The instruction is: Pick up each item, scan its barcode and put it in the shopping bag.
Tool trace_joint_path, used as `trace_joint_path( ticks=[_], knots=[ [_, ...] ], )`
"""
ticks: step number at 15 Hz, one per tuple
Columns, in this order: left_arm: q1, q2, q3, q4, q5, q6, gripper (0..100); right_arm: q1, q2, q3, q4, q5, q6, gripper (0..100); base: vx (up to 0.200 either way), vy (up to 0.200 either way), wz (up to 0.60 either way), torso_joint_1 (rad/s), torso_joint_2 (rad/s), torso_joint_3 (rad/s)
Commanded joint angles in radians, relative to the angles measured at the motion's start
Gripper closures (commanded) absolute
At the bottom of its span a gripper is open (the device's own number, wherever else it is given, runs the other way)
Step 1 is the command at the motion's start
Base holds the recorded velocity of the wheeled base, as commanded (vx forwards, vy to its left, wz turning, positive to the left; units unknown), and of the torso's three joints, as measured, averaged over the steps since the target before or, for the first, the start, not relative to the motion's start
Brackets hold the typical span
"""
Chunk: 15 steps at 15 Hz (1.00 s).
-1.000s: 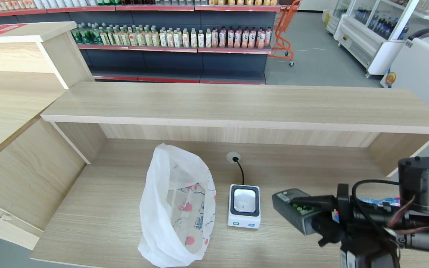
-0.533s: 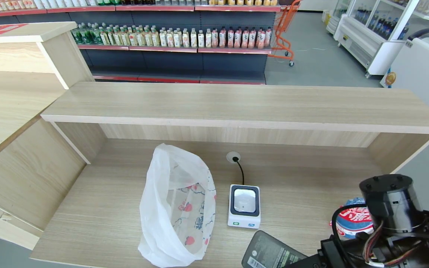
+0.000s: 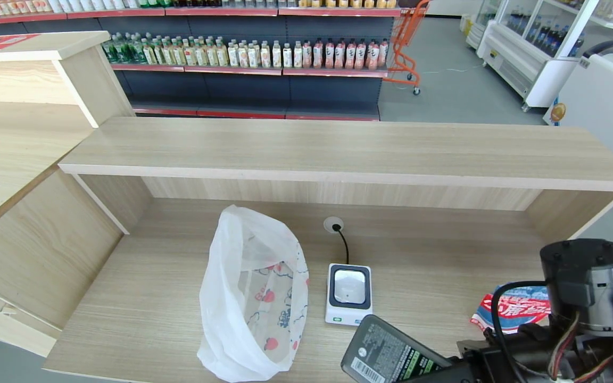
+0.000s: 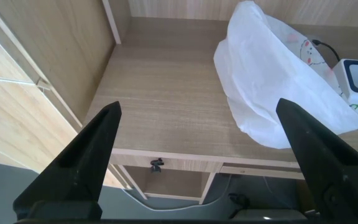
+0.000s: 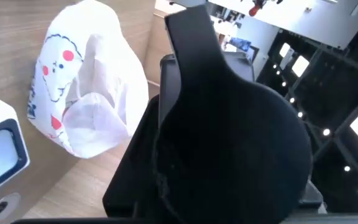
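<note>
Dark grey packet [image 3: 391,354], barcode up, is pinched in my right gripper [image 3: 458,368] just in front of the scanner [image 3: 349,293], its gripped end hidden from me, while my left gripper [image 4: 197,155] hangs spread, facing the shopping bag [image 3: 256,298].
</note>
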Motion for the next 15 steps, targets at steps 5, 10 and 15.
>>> trace_joint_path(
  ticks=[5, 10, 15],
  knots=[
    [0.000, 0.002, 0.000, 0.000, 0.000, -0.001, 0, -0.003, -0.027, 0.012, 0.003, 0.005, -0.026, 100, 0.000, 0.000, 0.00, 0.000, 0.00, 0.000],
    [0.000, 0.002, 0.000, 0.000, 0.000, -0.001, 0, -0.007, -0.034, 0.016, 0.006, 0.007, -0.026, 100, 0.000, 0.000, 0.00, 0.000, 0.00, 0.000],
    [0.000, 0.002, 0.000, 0.000, 0.000, -0.001, 0, -0.010, -0.031, 0.019, 0.006, 0.007, -0.026, 100, 0.000, 0.000, 0.00, 0.000, 0.00, 0.000]
  ],
)
